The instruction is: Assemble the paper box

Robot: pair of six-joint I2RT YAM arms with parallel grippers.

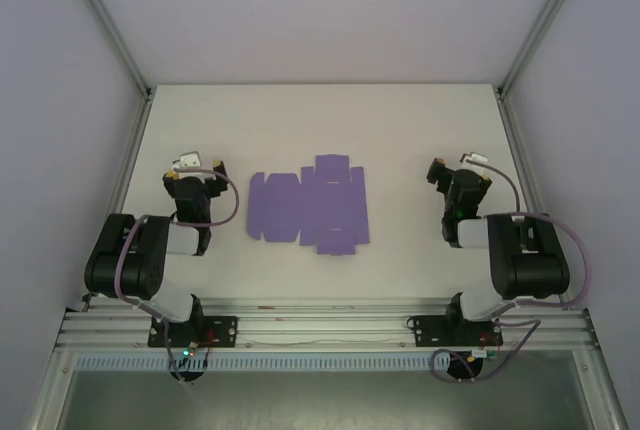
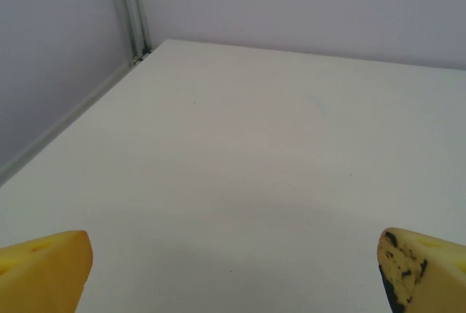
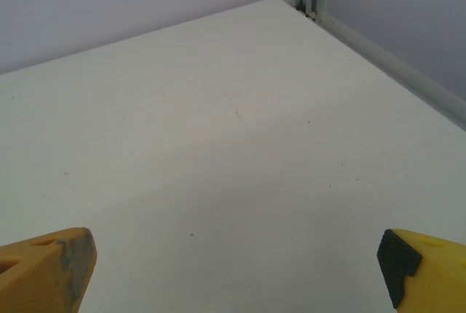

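Folded arms (image 1: 130,255) beside flat paper box (image 1: 308,206)

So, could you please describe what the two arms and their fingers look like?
Both the left arm and right arm are black with white segments and looping purplish-grey cables. The fingers are yellow wedges; one right finger's pad is black and textured.

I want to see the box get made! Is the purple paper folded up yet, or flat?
Flat and spread out. The paper box lies unfolded on the table, flaps sticking out.
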